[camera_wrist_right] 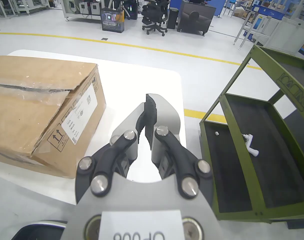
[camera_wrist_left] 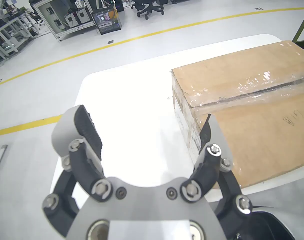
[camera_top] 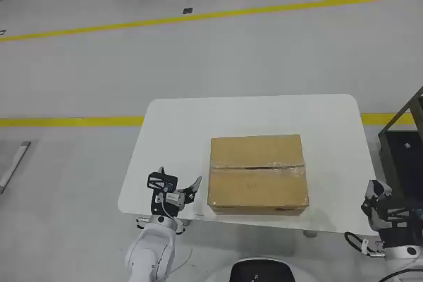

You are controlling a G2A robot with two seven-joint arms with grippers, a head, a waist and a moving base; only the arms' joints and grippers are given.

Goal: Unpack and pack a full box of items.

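Note:
A closed brown cardboard box sits on the white table, its top seam covered with clear tape. My left gripper hovers over the table's near left corner, just beside the box's left side. It is open, with nothing between its fingers. My right gripper hangs off the table's right edge, apart from the box. Its fingers are shut and hold nothing.
A green metal cart with dark shelves stands right of the table; a small white part lies on one shelf. A grey tube lies on the floor at the left. Yellow floor lines run behind the table.

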